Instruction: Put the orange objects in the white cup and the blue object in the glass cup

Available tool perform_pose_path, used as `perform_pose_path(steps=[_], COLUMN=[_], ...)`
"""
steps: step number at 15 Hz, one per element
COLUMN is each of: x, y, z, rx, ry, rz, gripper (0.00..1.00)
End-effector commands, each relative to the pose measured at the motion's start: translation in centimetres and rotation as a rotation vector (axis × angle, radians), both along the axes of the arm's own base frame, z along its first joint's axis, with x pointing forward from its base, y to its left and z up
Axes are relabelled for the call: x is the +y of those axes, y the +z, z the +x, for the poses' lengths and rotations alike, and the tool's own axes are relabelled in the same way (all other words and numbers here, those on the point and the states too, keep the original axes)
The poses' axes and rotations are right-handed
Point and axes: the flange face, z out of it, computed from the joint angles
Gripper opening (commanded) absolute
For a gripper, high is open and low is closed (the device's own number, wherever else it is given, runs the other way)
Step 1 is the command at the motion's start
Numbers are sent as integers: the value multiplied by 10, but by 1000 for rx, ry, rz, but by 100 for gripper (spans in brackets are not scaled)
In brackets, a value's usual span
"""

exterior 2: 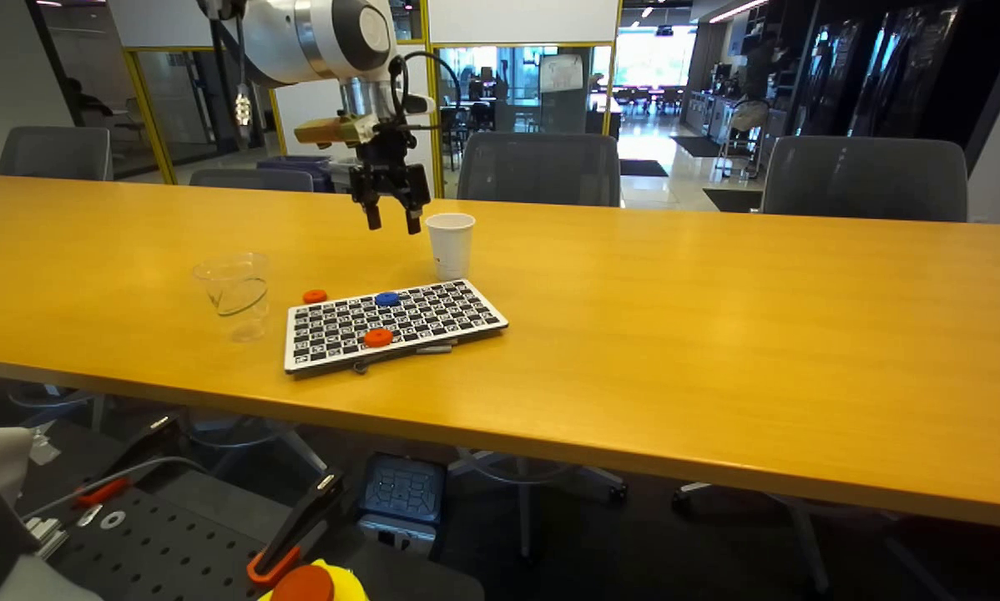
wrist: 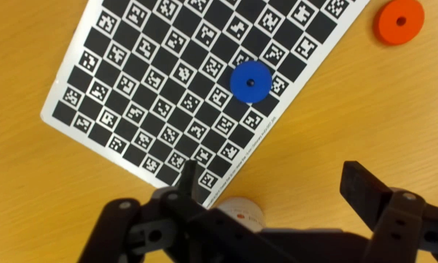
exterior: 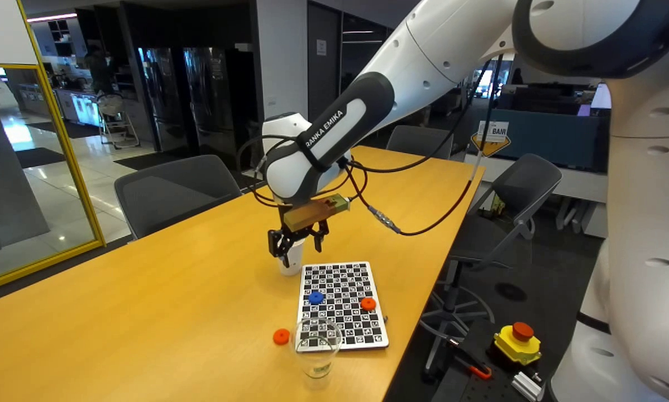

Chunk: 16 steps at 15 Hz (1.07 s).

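Note:
My gripper (exterior 2: 394, 226) hangs above the table with nothing between its fingers; its jaws stand wide apart in the wrist view (wrist: 270, 170). Beside and below it, the white cup (exterior 2: 450, 249) is upright on the table; the gripper partly covers this cup (wrist: 242, 212) in the wrist view. A blue disc (wrist: 251, 82) with a centre hole lies on the checkered board. One orange object (exterior: 368, 304) rests on the board too. Another orange object (exterior: 281, 336) lies on the table, just beyond the board's far edge. The glass cup (exterior 2: 237, 296) stands upright and see-through.
The black-and-white checkered board (exterior: 340, 273) lies flat between the two cups. A grey rod (exterior 2: 433, 349) shows along its near edge. The wooden table's front edge (exterior 2: 550, 436) runs past the board, and chairs (exterior 2: 537, 167) stand along the far side.

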Motion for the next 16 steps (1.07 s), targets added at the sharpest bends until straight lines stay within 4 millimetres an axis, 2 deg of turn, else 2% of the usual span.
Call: perform_pose_path(steps=[1,5,8,16], x=[1,-4,-10,-21], y=[-13,-48,-66,-91], z=[-30,-40,-45,-33], rx=[-21,-8,3,13], ry=[1,10,-3,-5], rz=[8,42,50,85], gripper=[100,100,100,100])
